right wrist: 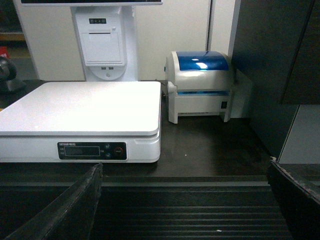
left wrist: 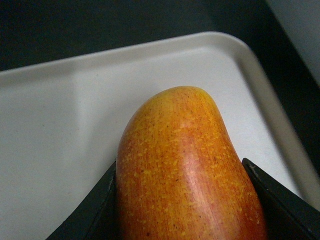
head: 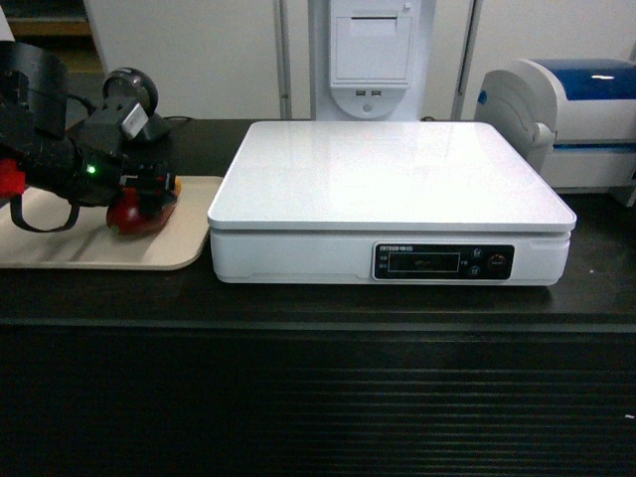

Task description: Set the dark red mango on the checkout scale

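The dark red mango [head: 132, 218] lies at the right end of a beige tray, red with an orange-yellow end [left wrist: 175, 125]. My left gripper [head: 149, 195] is closing on it, and in the left wrist view [left wrist: 180, 169] both black fingers [left wrist: 102, 205] press against its sides. To the right of the tray, the white scale [head: 388, 169] stands on the black checkout counter [head: 318, 397] with a bare platform [right wrist: 85, 105]. My right gripper [right wrist: 185, 205] hangs open in front of the counter's ribbed front [right wrist: 190, 215], holding nothing. It is out of the head view.
The beige tray [head: 60, 253] [left wrist: 75, 100] lies close to the scale's left side. A white-and-blue printer [head: 576, 109] [right wrist: 200, 85] sits right of the scale. A white terminal post [head: 370, 50] [right wrist: 102, 45] rises behind it. A black round device [head: 131, 91] stands behind the tray.
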Robot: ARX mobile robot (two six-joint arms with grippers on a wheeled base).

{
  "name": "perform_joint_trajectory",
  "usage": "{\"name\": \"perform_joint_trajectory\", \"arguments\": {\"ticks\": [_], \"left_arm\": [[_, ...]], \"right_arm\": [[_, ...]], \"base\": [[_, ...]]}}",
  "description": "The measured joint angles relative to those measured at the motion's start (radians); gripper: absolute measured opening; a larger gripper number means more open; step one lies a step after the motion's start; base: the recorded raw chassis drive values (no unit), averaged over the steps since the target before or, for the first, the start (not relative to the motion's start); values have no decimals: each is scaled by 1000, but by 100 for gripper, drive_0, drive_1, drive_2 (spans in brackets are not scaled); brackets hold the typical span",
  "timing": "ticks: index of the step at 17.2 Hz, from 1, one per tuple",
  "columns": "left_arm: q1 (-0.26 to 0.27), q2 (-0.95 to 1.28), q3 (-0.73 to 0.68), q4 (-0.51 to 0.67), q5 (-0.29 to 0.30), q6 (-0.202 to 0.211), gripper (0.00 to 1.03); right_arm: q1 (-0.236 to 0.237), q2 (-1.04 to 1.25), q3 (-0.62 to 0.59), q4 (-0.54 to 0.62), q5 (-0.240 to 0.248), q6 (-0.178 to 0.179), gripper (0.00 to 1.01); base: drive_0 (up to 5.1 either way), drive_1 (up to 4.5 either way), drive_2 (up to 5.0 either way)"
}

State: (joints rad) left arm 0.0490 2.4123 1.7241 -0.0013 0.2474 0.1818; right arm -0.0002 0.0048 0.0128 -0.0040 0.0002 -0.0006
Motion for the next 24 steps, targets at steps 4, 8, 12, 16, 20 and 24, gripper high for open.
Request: {"name": "perform_joint_trajectory", "arguments": {"ticks": [4,8,12,16,20,24], "left_arm": [[-63,-228,-124,111,17,6,62],[-233,-379,-133,143,30,-45,62],[-397,-304,-83,86,-8,-121,61],[-484,-236,29,26,-47,-192,61],[-502,-117,171,-106,-106,-319,61],[-499,-31,272,-182,-167,-389,61]], "right_arm": [[0,0,0,0,0,0,98],[0,0,0,0,0,0,98],[0,0,0,0,0,0,98],[0,0,0,0,0,0,98],[0,0,0,0,0,0,98],[0,0,0,0,0,0,98]], "base": [[0,0,0],[0,0,0],[0,0,0],[0,0,0],[0,0,0],[0,0,0]]}}
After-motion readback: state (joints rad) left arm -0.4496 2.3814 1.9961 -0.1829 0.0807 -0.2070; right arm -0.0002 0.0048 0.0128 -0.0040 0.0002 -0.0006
